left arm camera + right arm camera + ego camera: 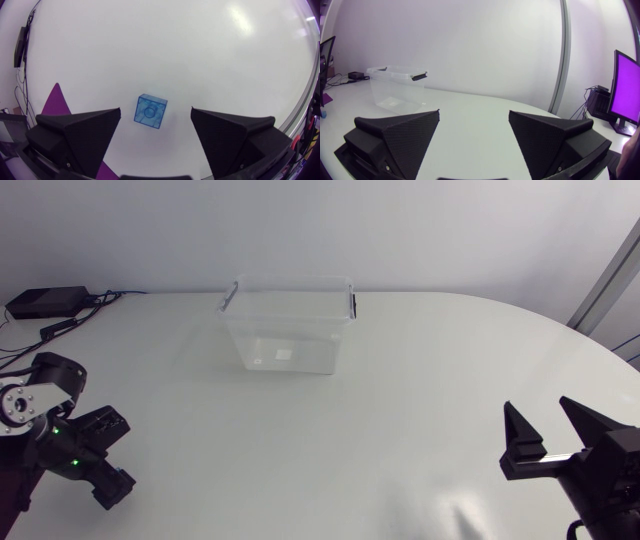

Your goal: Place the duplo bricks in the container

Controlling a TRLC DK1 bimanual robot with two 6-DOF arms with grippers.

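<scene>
A translucent blue duplo brick [150,111] lies on the white table, underside up. My left gripper [155,111] hangs above it, open, with the brick under the gap between its fingers and touching neither. In the head view my left arm [70,445] sits at the table's front left and hides the brick. The clear plastic container [287,326] stands at the back middle, lid off, and looks empty; it is also across the table in the right wrist view [396,87]. My right gripper [553,432] [474,114] rests open at the front right, holding nothing.
A black box with cables [45,302] lies at the table's back left corner. The table's curved edge runs behind my right arm and along the right side.
</scene>
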